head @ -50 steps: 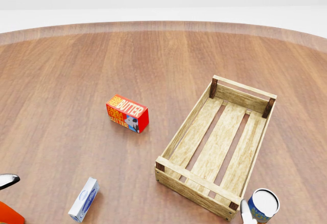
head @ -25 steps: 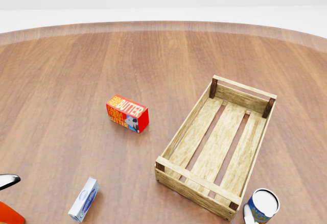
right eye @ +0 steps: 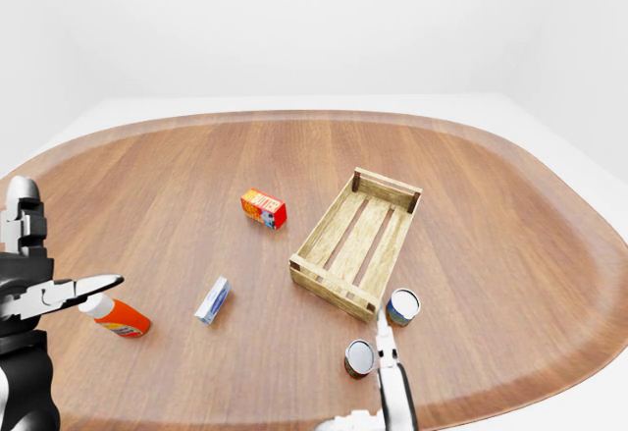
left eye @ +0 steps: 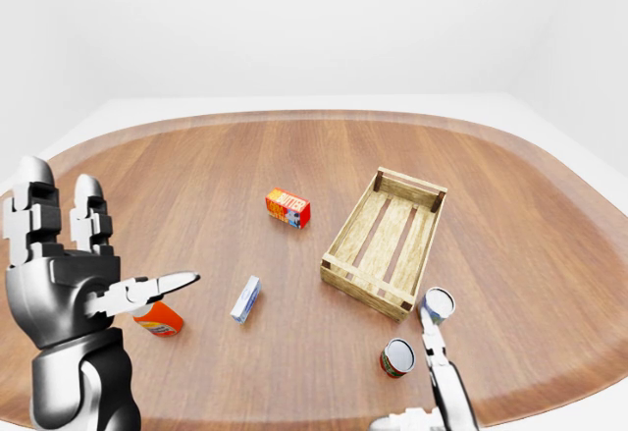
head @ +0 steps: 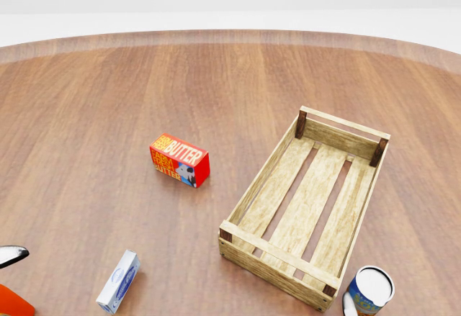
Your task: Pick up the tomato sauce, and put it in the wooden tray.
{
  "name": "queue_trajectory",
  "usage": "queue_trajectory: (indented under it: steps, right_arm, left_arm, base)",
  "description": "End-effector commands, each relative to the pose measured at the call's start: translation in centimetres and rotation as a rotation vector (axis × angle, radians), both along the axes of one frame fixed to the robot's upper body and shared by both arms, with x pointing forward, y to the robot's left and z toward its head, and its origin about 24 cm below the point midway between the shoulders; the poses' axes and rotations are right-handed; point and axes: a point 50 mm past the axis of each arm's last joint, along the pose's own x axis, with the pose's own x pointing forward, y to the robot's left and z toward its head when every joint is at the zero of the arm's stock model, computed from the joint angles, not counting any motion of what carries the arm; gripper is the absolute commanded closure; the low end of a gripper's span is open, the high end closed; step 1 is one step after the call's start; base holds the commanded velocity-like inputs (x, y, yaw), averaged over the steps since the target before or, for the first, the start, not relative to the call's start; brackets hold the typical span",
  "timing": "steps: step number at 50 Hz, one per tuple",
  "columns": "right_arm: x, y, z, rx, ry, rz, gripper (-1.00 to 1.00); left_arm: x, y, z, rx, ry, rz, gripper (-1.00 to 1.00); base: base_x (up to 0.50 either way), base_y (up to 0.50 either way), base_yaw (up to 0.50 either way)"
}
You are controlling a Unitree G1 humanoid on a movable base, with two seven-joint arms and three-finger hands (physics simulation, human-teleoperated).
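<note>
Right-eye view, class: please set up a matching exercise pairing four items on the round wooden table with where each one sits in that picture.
Things:
1. red butter box
2. slatted wooden tray
3. orange bottle with a white cap
4. small blue and white carton

Places:
A. far left of the view, lying on its side just below the left hand's pointing finger
B. middle of the view, empty, with two cans just below it
C. lying flat, below and left of the butter box
D. left of the tray's upper end

Pairs: 1-D, 2-B, 3-A, 4-C
</note>
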Motion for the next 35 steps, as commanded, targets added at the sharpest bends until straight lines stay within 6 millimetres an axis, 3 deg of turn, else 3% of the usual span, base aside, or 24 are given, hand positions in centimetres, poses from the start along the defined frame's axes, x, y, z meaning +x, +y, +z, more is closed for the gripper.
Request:
queue_trajectory:
  steps: [1, 35]
  right_arm:
    - [0.0, -0.1, -0.5, 0.004, 0.02, -0.007, -1.0]
    - [0.1, -0.1, -1.5, 0.005, 0.058, -0.01, -1.0]
  left_arm:
    - [0.0, 0.0, 0.0, 0.0, 0.0, 0.001, -0.98]
    - [0.0, 0.0, 0.0, -0.001, 0.001, 0.001, -0.98]
  base:
    - [0.0, 0.0, 0.0]
    - [0.0, 0.0, 0.0]
